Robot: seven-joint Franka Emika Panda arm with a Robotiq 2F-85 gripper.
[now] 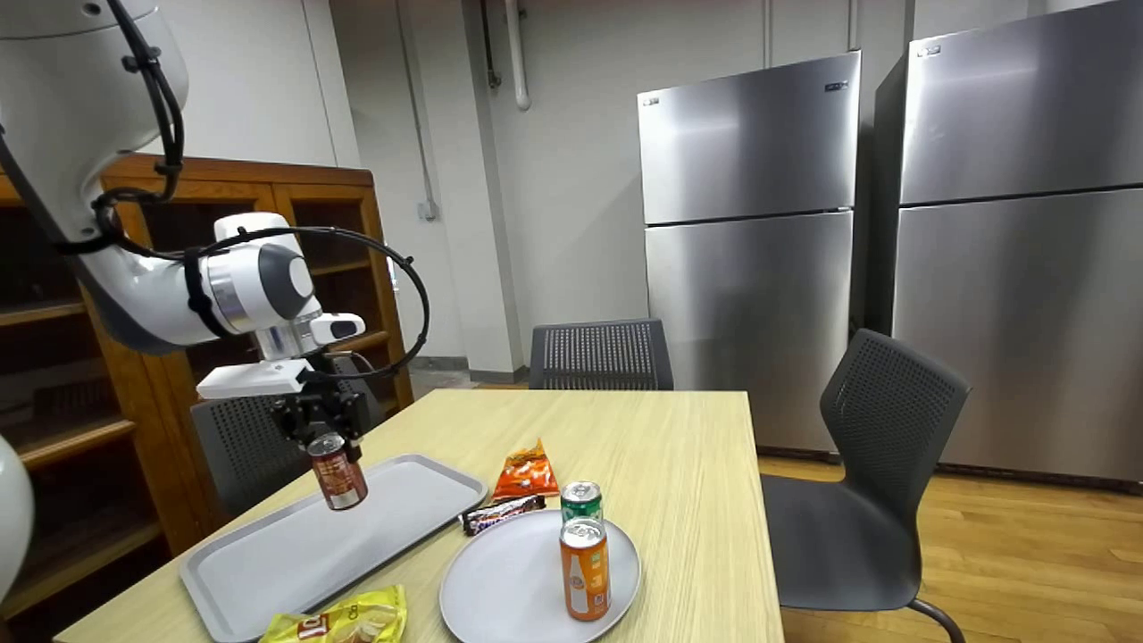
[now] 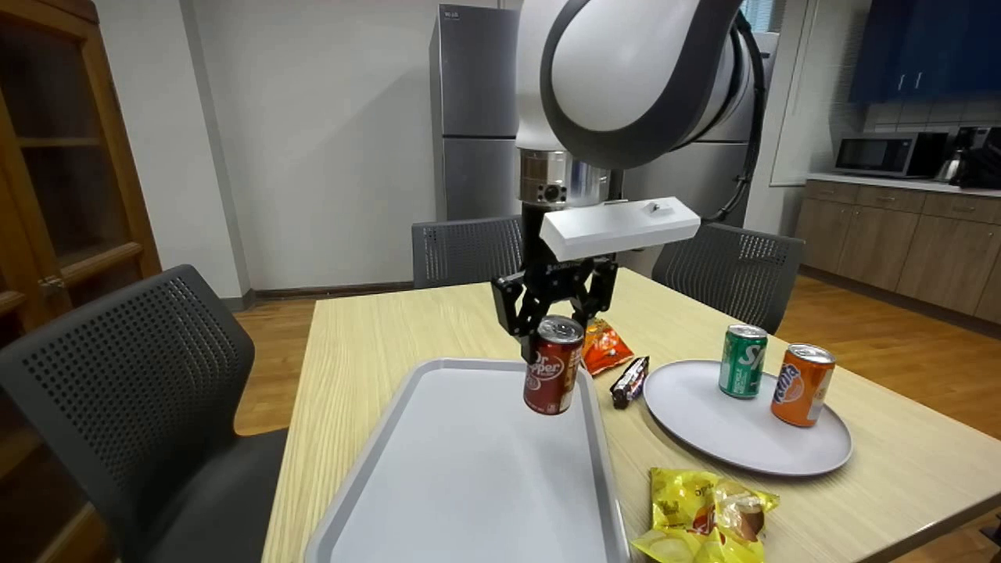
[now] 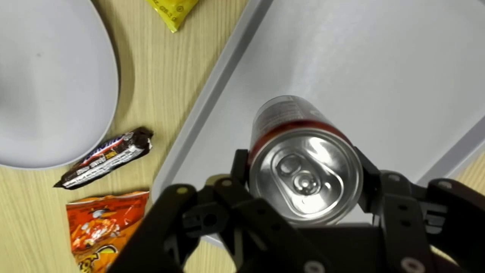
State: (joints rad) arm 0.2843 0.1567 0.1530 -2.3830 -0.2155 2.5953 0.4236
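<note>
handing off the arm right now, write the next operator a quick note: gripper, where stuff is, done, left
Gripper: closed on the Dr Pepper can, a finger on either side.
Where: the can hangs over the gray tray, slightly tilted, and looks clear of it. Sprite can and Fanta can stand on the round plate. Candy bar, orange snack bag and yellow snack bag lie on the table.
Done: Dr Pepper can gripped and lifted.
Left: it is not yet set down or released; I'd check the tilt before lowering.
</note>
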